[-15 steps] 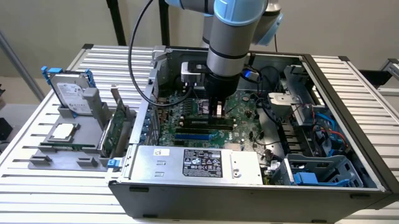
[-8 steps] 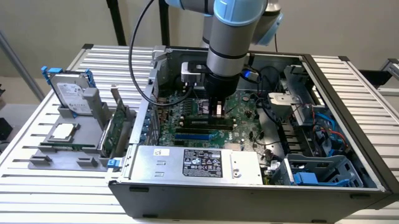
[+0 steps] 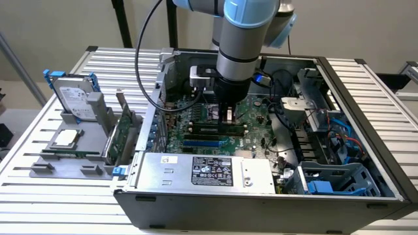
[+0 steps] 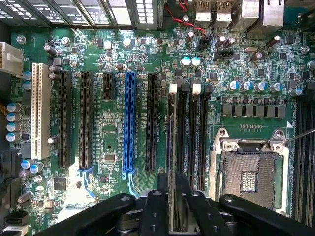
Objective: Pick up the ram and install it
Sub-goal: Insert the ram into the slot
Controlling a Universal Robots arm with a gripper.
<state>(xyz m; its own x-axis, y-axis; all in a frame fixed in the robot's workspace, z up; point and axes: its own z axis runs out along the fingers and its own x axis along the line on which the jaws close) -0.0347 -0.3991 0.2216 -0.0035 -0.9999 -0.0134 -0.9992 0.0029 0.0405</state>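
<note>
**Memory stick set in its slot**

In the wrist view the fingers [image 4: 173,209] are opening around the ram [image 4: 173,162], a thin stick seen edge-on; its long axis runs along the memory slots [image 4: 189,137], beside the processor socket [image 4: 251,172]; farther off lie the blue slot [image 4: 129,123] and black card slots; in the exterior view the arm [image 3: 238,44] stands upright inside the open computer case [image 3: 261,208] on the desk [image 3: 39,188], above the motherboard's middle.

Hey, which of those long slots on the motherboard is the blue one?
The blue slot stands between two long black slots. The white slot sits at the row's far end. It alone is blue.
</note>
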